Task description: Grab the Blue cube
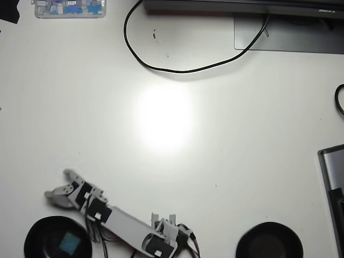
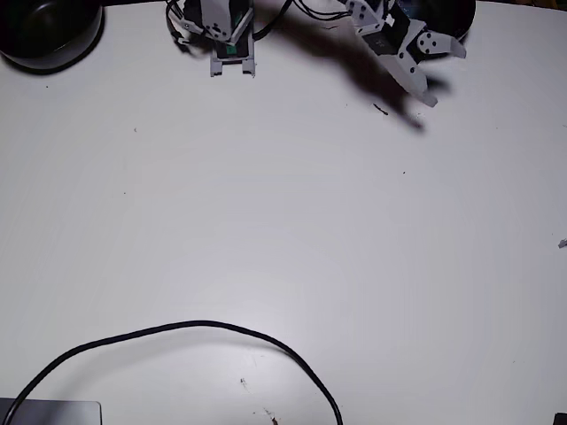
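Note:
The Blue cube (image 1: 69, 243), a small teal square, lies inside the black bowl (image 1: 40, 236) at the bottom left of the overhead view. My gripper (image 1: 56, 183) hovers just beyond the bowl's far rim, over bare table, open and holding nothing. The arm runs back diagonally to its base (image 1: 161, 243). In the fixed view the gripper (image 2: 447, 78) shows open near the top right, its two fingers spread, with its shadow on the table. There the arm covers most of the same bowl (image 2: 462, 12) and the cube is hidden.
A second black bowl (image 1: 269, 242) (image 2: 44, 35) stands on the base's other side. A black cable (image 1: 161, 67) (image 2: 177, 332) loops across the far table. A clear tray of small pieces (image 1: 70, 8), a monitor stand (image 1: 290, 35) and a dark device (image 1: 333, 177) line the edges.

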